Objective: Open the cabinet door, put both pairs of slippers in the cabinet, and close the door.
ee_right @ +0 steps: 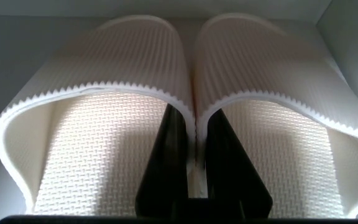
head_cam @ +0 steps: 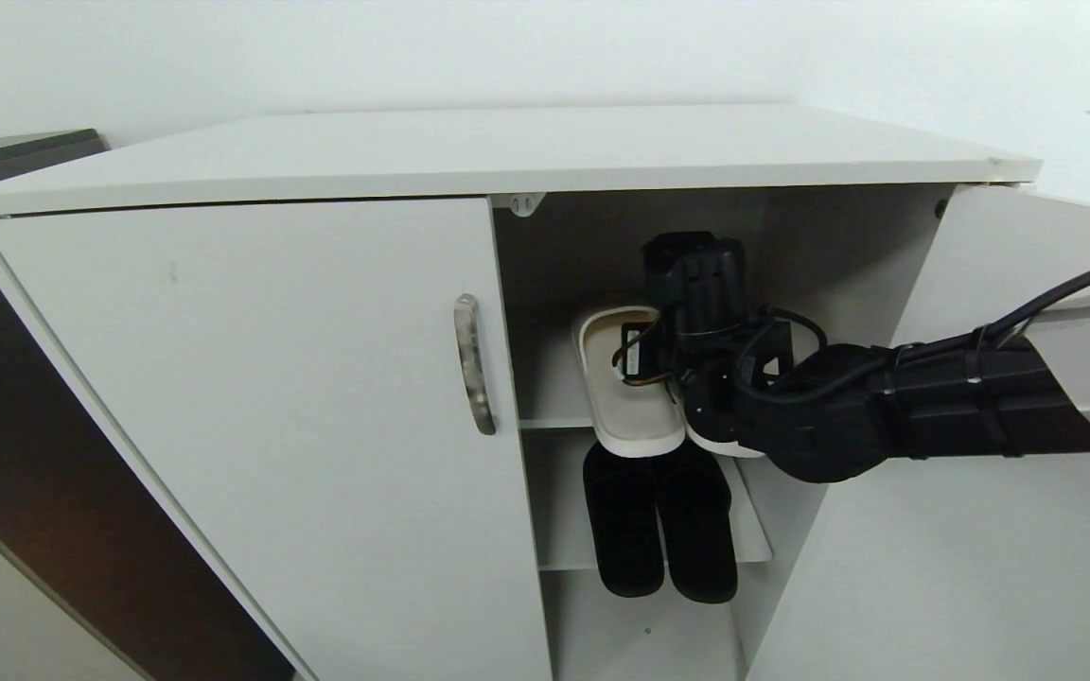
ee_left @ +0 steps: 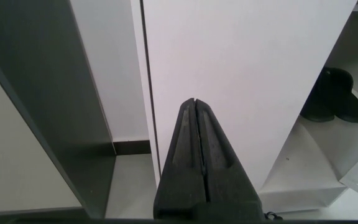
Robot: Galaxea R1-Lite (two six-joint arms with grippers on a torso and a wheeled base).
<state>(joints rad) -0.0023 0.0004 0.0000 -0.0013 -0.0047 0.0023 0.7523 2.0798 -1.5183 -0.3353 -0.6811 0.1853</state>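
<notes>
Your right arm [head_cam: 886, 407] lies roughly level, entering from the right, with the wrist above the upper shelf's front edge. Right gripper [ee_right: 194, 121]: jaws pinched on the touching inner walls of the white slippers [ee_right: 129, 68]. Left gripper [ee_left: 194, 109]: jaws pressed together, holding nothing.

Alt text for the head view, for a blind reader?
The right gripper holds a pair of white slippers at the upper shelf of a white cabinet, right door open. A pair of black slippers lies on the shelf below; the left door is closed.
</notes>
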